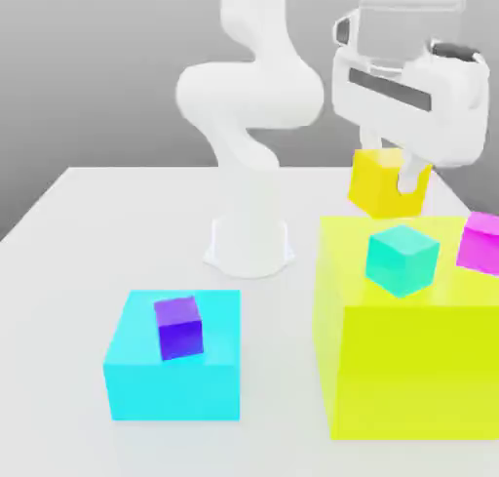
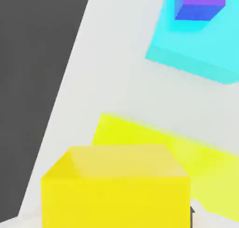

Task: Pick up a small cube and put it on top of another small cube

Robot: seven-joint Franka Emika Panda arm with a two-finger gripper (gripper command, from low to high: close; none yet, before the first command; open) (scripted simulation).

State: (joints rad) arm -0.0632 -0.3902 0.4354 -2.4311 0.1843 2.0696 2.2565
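- At the exterior view's left, the purple cube [image 1: 179,329] sits on the cyan block [image 1: 175,391] with nothing stacked on it.
- Further right, picking looks done and placing remains (which cube is the target is unclear).
- The yellow cube [image 1: 375,187] is between the fingertips of the claw [image 1: 390,165], which grips it.

Low cyan block [image 1: 219,387] on pale counter [image 1: 58,368], toward exterior view's left. Small purple cube [image 1: 179,328] on its top, turned slightly askew. Larger yellow-green block [image 1: 419,377] well apart, at exterior view's right, partly cut off by picture edge. On its top, teal cube [image 1: 402,260], corner toward camera; magenta cube [image 1: 479,244] near it, cut off by same edge. Grey backdrop [image 1: 97,75] behind counter.
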